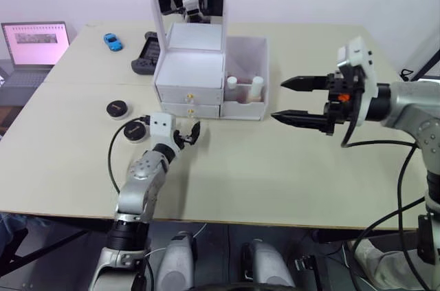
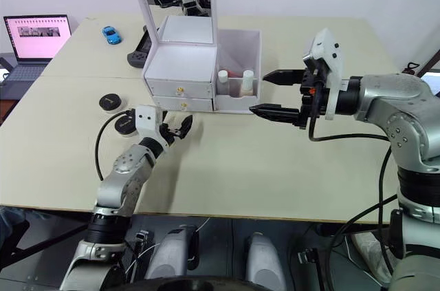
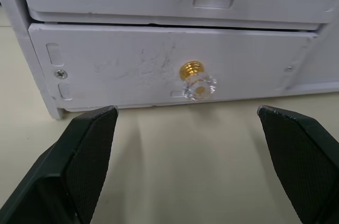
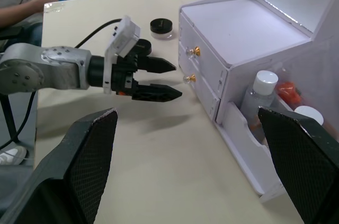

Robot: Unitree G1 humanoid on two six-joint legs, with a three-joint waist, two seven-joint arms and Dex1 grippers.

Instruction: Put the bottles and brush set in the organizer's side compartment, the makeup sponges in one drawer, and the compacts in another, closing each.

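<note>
Bare table (image 1: pixel 261 167) before the organizer (image 1: pixel 189 84), bottles (image 1: pixel 245 88) crowding the side compartment (image 1: pixel 247 102), compacts (image 1: pixel 127 119) at left

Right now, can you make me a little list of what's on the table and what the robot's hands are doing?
box: white organizer with a mirror on top, both drawers shut
side bin: side compartment holds two white-capped bottles
black discs: two compacts on the table, at the robot's left of the box
left hand: left gripper open, facing the lower drawer knob, not touching
right hand: right gripper open, held above the table beside the bin
other things: laptop, blue toy car
</note>
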